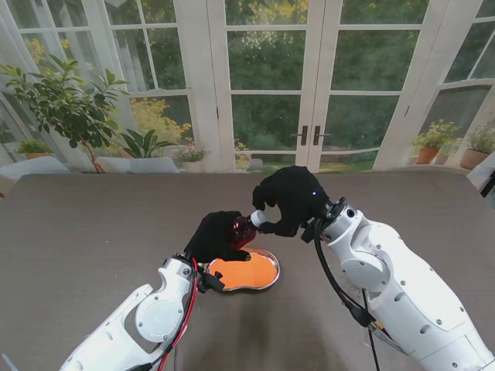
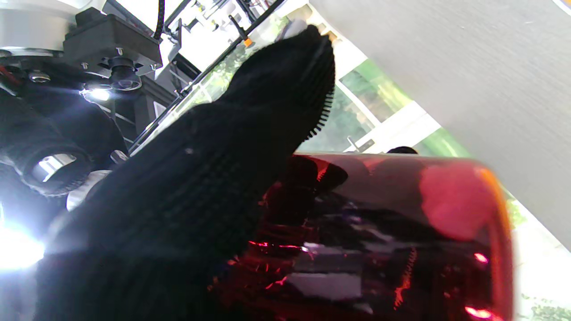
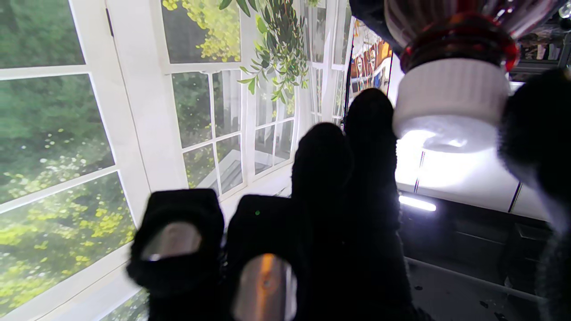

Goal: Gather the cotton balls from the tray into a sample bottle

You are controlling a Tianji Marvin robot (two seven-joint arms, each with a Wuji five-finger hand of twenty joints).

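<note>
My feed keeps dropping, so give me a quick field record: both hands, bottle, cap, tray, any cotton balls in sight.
left hand: shut on the sample bottle, over the tray's far-left edge
sample bottle: dark red, tilted, held off the table
cap: white, on the bottle neck
right hand: fingers on the cap; thumb and fingers flank it in the right wrist view
tray: metal rim, orange inside, on the table
cotton balls: none visible on the tray; bottle contents unclear
</note>
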